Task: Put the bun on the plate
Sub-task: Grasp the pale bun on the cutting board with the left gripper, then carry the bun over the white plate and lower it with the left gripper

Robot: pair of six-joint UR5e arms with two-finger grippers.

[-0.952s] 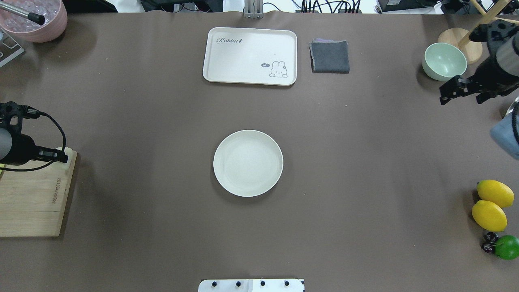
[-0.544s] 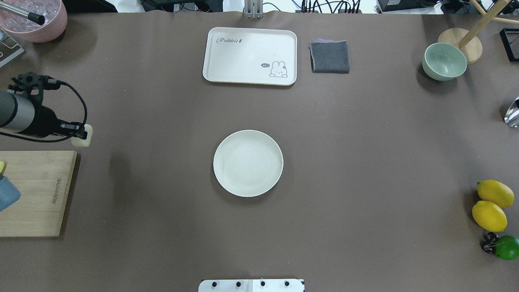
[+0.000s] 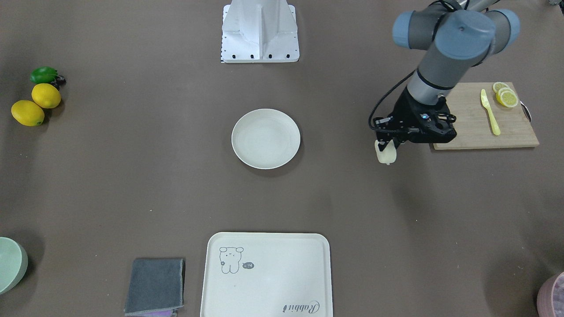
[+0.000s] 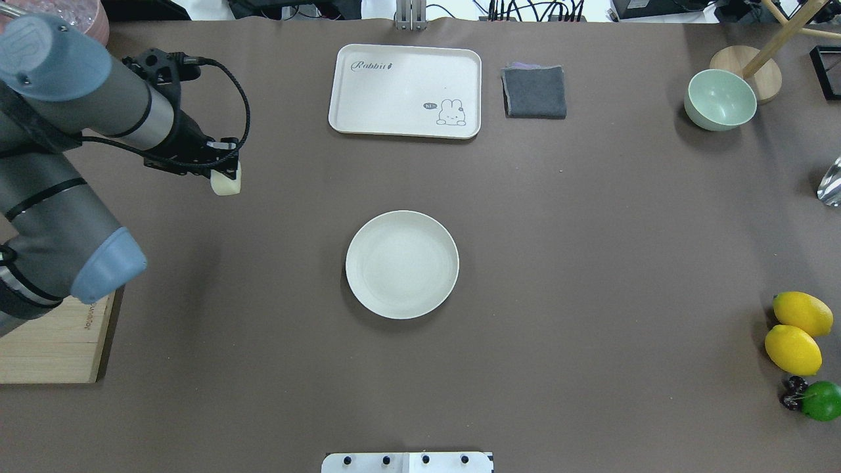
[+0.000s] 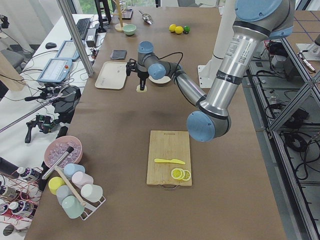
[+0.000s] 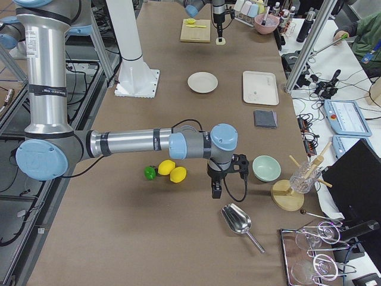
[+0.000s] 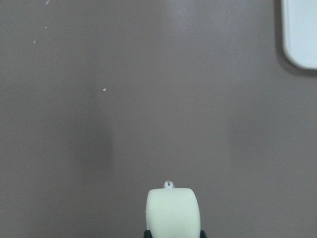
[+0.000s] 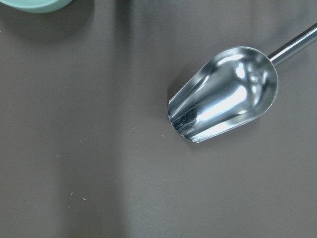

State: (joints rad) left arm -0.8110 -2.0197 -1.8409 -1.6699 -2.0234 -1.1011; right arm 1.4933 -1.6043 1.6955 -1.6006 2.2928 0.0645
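The bun (image 4: 226, 186), a pale cream stubby cylinder, hangs above the brown table with my left gripper (image 4: 223, 179) shut on it. The left wrist view shows the bun (image 7: 173, 210) at the bottom edge between the jaws, over bare tabletop. The front view has the bun (image 3: 385, 154) under the left gripper (image 3: 387, 149), well to the right of the plate (image 3: 265, 138). The plate (image 4: 402, 264) is round, cream-white and bare at the table's middle. My right gripper (image 6: 215, 189) shows only in the right side view, near the green bowl; I cannot tell its state.
A cream tray (image 4: 406, 90) and a folded grey cloth (image 4: 534, 92) lie at the far side. A green bowl (image 4: 719, 98), two lemons (image 4: 795, 332) and a metal scoop (image 8: 223, 94) are at the right. A cutting board (image 3: 467, 127) with lemon slices (image 3: 506, 94) lies at my left.
My left arm has carried the bun off the cutting board's corner, away from me and rightward toward the table's middle. The right arm has left the overhead view.
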